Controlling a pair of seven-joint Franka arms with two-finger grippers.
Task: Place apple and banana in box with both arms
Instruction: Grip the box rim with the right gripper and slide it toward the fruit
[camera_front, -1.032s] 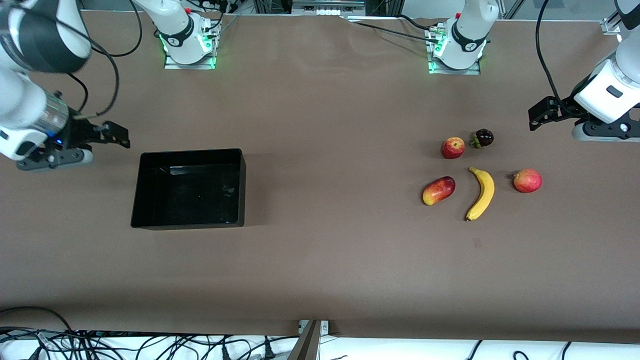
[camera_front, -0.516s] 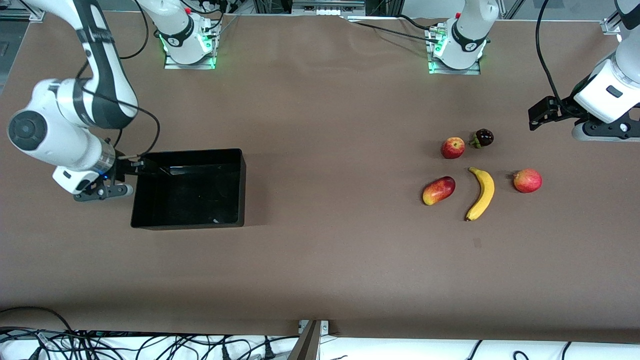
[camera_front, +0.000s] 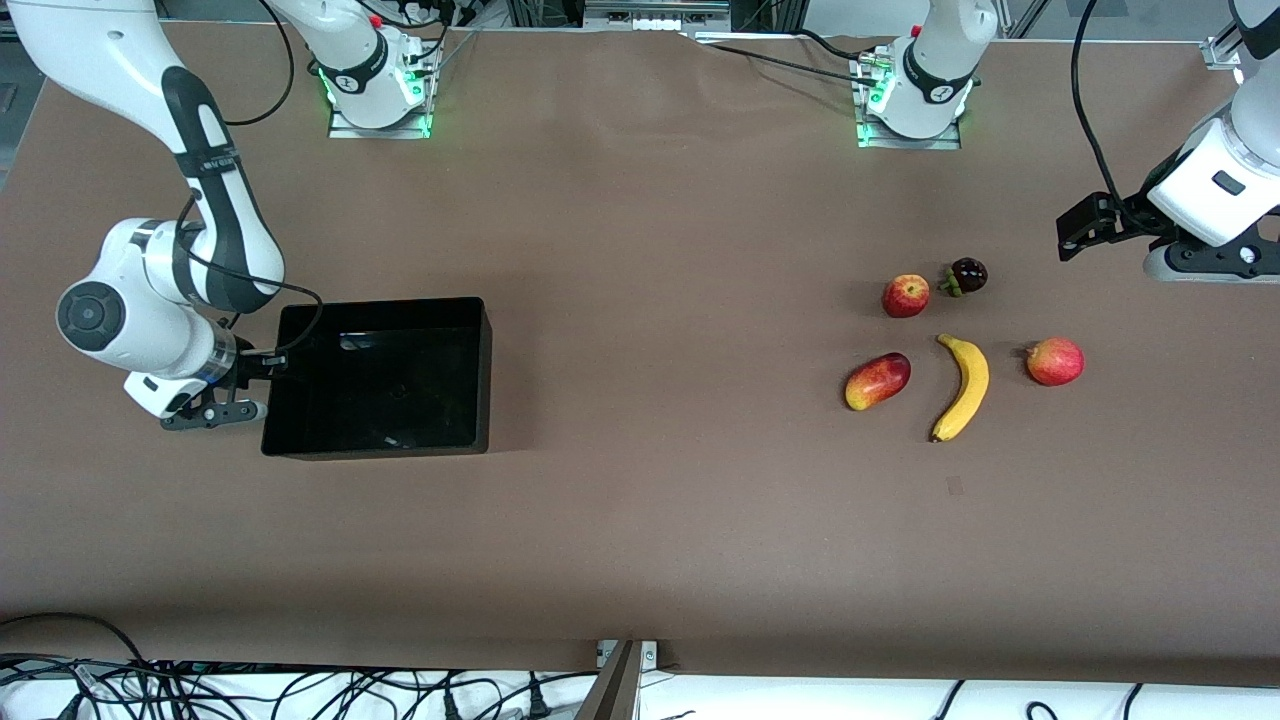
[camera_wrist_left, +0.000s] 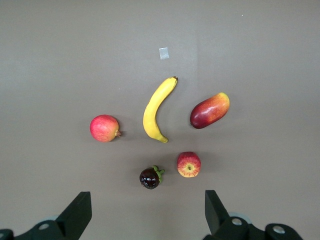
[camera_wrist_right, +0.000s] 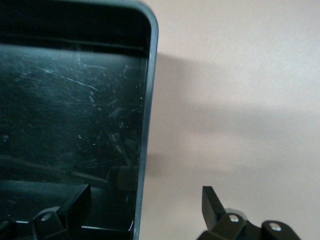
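The apple (camera_front: 905, 296) lies on the table toward the left arm's end, with the banana (camera_front: 962, 387) nearer the front camera. In the left wrist view the apple (camera_wrist_left: 188, 164) and the banana (camera_wrist_left: 156, 110) lie below my left gripper (camera_wrist_left: 145, 215), which is open and empty. The left gripper (camera_front: 1075, 232) waits high over the left arm's end of the table. The black box (camera_front: 380, 303) is empty. My right gripper (camera_front: 262, 362) is open at the box's wall toward the right arm's end. In the right wrist view that gripper (camera_wrist_right: 145, 205) straddles the box wall (camera_wrist_right: 144, 140), one finger inside and one outside.
A red-and-yellow mango-like fruit (camera_front: 877, 381), a pinkish-red round fruit (camera_front: 1055, 361) and a dark purple fruit with a green stem (camera_front: 967, 276) lie around the apple and banana. A small tape mark (camera_front: 955, 486) is on the table nearer the camera.
My right arm has swung down from off the table's end to the box's end wall, now with its open jaws over it. The left arm and fruits have not moved.
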